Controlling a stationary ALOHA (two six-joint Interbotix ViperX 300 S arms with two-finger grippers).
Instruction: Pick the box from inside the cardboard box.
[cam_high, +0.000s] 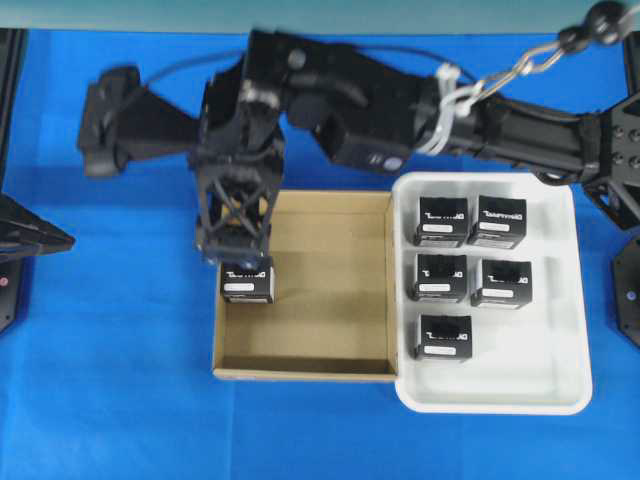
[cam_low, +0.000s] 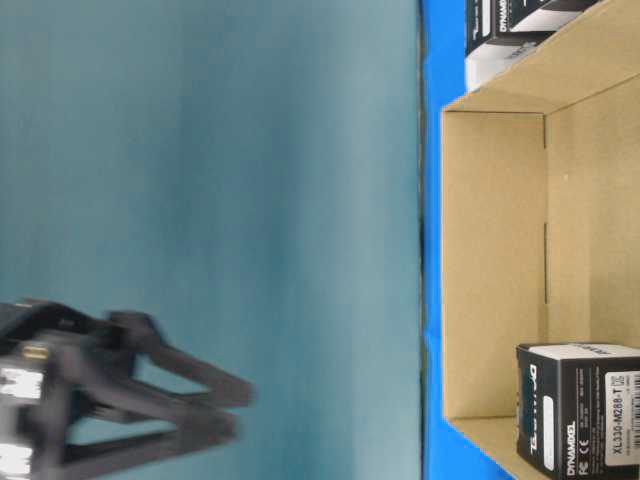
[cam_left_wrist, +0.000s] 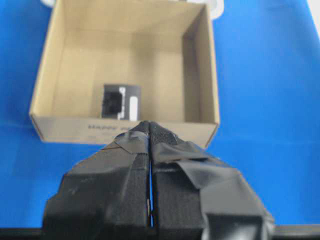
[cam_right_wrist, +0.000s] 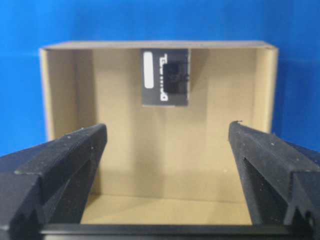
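Right end effector (cam_right_wrist: 167, 145): you had its fingers spread wide apart, nothing between them; in the overhead view it reached across the middle and hung above the carton's 10 o'clock corner.
Right fingers (cam_right_wrist: 60, 165): in the right wrist view, you saw one pad at each lower side, the carton's floor showing between them.
Left end effector (cam_left_wrist: 150, 150): you kept its taped fingers pressed together, holding nothing, outside the carton's near wall in the left wrist view.
The box (cam_high: 247, 284): it sat on the floor of the cardboard box, against the wall at 9 o'clock in the overhead view, upright, white label strip showing; the right end effector was still well above it, not touching it.
The cardboard box (cam_high: 330, 300): it lay on the blue bench (cam_high: 110, 400), its 3 o'clock wall touching the white tray; only the one black box was inside.
White tray (cam_high: 560, 350): it carried five look-alike black boxes (cam_high: 441, 221) in its 12 o'clock part.
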